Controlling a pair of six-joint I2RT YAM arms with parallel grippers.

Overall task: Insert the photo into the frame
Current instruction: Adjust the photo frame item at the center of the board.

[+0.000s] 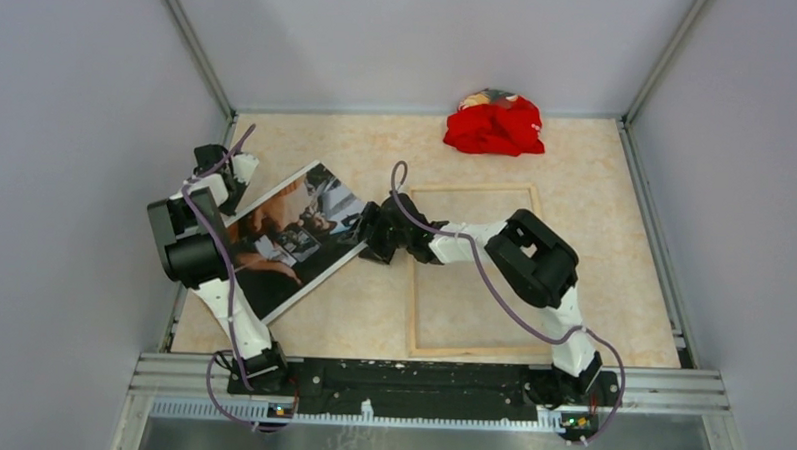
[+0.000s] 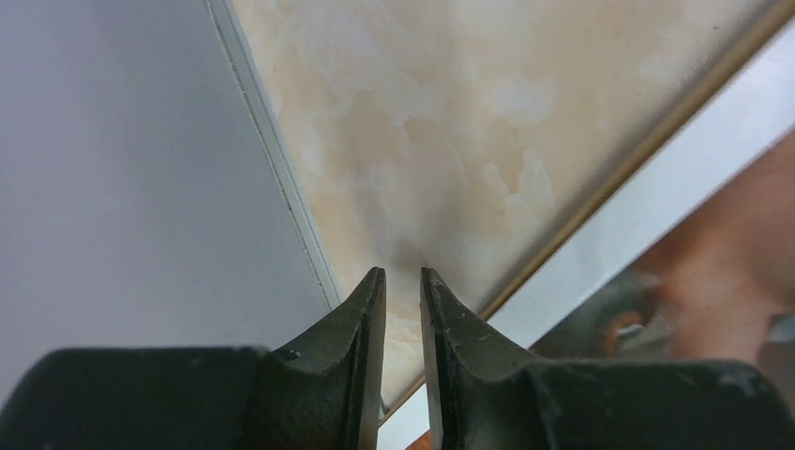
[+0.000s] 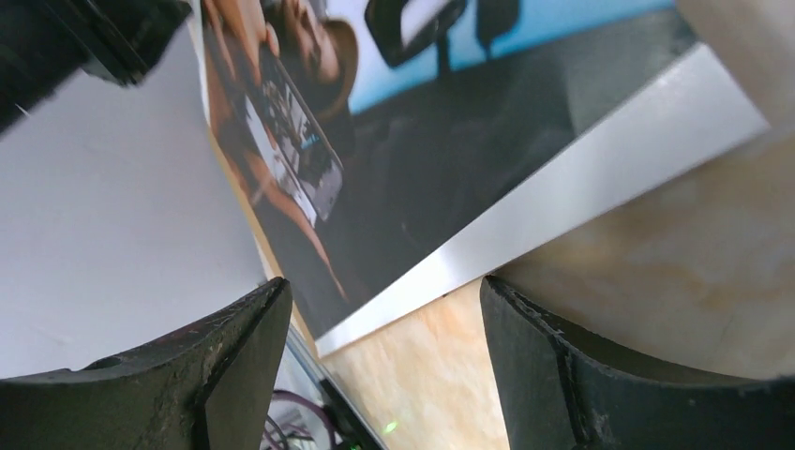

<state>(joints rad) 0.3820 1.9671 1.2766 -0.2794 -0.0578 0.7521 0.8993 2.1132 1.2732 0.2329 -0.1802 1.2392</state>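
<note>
The photo (image 1: 284, 236) lies slanted, picture side up, on the left half of the table. It also fills the right of the left wrist view (image 2: 712, 234) and the top of the right wrist view (image 3: 422, 141). The frame (image 1: 411, 295), its light wood side up, lies flat to the right of it. My left gripper (image 1: 231, 174) is at the photo's far left edge; its jaws (image 2: 401, 272) stand a narrow gap apart with bare table showing between the tips. My right gripper (image 1: 369, 229) is at the photo's right edge, open wide (image 3: 384, 281), straddling the white border.
A bunched red cloth (image 1: 493, 125) lies at the back of the table. Grey walls close in the left, back and right sides. The left wall's base strip (image 2: 281, 159) runs close beside my left fingers. A metal rail (image 1: 419, 376) carries both arm bases.
</note>
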